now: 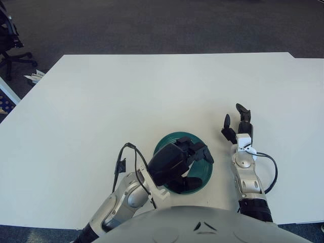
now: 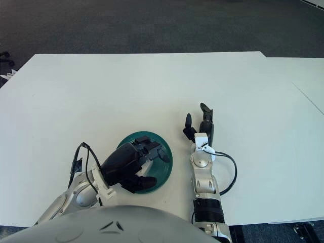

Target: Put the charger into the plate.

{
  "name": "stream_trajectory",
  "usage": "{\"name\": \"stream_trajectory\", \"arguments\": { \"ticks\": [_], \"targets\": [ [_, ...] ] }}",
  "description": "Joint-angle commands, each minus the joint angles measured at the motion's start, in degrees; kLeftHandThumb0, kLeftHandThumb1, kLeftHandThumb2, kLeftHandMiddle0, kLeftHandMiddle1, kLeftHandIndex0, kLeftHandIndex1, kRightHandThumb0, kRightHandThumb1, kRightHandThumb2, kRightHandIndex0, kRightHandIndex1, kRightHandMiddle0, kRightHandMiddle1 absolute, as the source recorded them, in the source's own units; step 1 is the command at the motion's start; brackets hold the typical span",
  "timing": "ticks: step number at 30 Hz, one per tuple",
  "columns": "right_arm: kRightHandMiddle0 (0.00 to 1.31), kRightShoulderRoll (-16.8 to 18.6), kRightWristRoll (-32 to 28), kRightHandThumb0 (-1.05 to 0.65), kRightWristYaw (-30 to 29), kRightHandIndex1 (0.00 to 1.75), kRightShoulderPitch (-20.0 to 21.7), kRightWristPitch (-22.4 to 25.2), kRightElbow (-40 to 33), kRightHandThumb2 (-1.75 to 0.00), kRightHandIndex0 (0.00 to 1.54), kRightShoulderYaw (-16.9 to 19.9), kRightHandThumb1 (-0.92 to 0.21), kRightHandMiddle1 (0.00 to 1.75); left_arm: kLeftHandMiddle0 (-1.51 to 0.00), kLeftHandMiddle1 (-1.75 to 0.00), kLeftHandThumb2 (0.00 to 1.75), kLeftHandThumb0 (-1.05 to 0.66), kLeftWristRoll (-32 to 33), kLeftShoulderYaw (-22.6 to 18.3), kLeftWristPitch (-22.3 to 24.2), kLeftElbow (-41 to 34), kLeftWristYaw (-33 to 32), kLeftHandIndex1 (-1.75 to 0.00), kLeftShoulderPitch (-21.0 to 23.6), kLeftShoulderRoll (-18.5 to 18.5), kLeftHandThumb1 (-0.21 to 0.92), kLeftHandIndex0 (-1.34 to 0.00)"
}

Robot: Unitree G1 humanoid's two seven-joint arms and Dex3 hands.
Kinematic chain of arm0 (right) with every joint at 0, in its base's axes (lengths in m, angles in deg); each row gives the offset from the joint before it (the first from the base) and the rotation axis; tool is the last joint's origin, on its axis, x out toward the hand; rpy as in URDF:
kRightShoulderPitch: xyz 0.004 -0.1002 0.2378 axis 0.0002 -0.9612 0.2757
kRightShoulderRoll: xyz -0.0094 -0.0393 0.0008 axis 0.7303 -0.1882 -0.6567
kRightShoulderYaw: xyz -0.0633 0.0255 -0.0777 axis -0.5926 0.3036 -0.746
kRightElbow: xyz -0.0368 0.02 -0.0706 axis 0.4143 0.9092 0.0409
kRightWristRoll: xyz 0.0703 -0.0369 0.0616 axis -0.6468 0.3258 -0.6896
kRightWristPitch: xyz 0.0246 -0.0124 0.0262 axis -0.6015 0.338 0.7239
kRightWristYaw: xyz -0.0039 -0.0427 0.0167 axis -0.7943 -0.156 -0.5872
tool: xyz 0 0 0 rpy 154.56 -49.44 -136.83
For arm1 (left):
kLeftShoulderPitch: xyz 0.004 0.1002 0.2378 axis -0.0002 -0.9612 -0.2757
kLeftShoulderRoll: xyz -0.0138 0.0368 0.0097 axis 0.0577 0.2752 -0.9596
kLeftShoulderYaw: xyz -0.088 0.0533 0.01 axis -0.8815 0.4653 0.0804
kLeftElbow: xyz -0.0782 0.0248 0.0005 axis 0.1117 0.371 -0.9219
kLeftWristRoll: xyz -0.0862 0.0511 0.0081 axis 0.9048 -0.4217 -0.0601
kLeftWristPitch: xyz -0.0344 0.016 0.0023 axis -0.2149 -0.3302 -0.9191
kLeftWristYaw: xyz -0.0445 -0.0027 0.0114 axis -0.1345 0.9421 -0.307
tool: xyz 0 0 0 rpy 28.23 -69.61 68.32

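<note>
A dark green plate [image 1: 163, 144] sits on the white table [image 1: 152, 96] near its front edge. My left hand [image 1: 177, 158] hangs over the plate and covers most of it. I cannot make out a charger apart from the black hand, so I cannot tell whether the hand holds it. The plate's green floor [image 2: 161, 171] shows to the right of the hand. My right hand [image 1: 235, 119] shows on the table to the right of the plate, fingers spread and empty.
A black office chair [image 1: 9, 40] stands off the table's far left corner, with papers [image 1: 35, 76] beside it. A second white table [image 2: 309, 81] adjoins on the right. My arms' cables [image 1: 271, 172] loop near the front edge.
</note>
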Motion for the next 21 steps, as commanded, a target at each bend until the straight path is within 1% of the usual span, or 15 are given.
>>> {"name": "stream_trajectory", "arguments": {
  "ticks": [1,6,11,16,21],
  "targets": [
    [0.0,1.2,-2.24,-0.7,1.72,0.0,-4.68,4.1,7.6,-0.88,0.2,-0.27,-0.92,0.46,-0.02,-0.01,0.98,-1.05,2.01,-1.08,1.1,-0.87,1.07,-0.1,0.06,0.24,0.92,0.0],
    [0.0,1.16,-1.63,-0.7,1.71,0.0,-5.23,3.21,7.33,-0.88,0.19,-0.82,-0.92,0.44,0.0,0.0,0.99,-1.05,4.39,-1.54,2.63,-1.9,3.16,-0.02,-0.2,0.77,0.92,0.0],
    [0.0,0.79,-1.44,-0.7,2.5,0.0,-5.75,3.61,6.21,-0.89,0.19,-1.26,-0.92,0.44,0.0,0.0,1.0,-1.05,5.61,-2.07,3.49,-2.34,4.17,0.0,-0.34,1.09,0.92,0.0],
    [0.0,0.6,-1.81,-0.7,3.48,0.0,-6.13,4.67,5.0,-0.9,0.18,-1.5,-0.92,0.44,0.0,0.0,1.02,-1.05,6.77,-2.45,2.62,-0.61,3.18,0.0,-0.12,0.87,0.92,0.0],
    [0.0,0.8,-2.44,-0.7,4.61,0.0,-6.39,5.96,3.67,-0.91,0.16,-1.35,-0.92,0.43,0.0,0.0,1.05,-1.05,8.65,-2.85,2.81,-0.45,2.49,0.0,-0.87,0.01,0.92,0.0]
  ]
}}
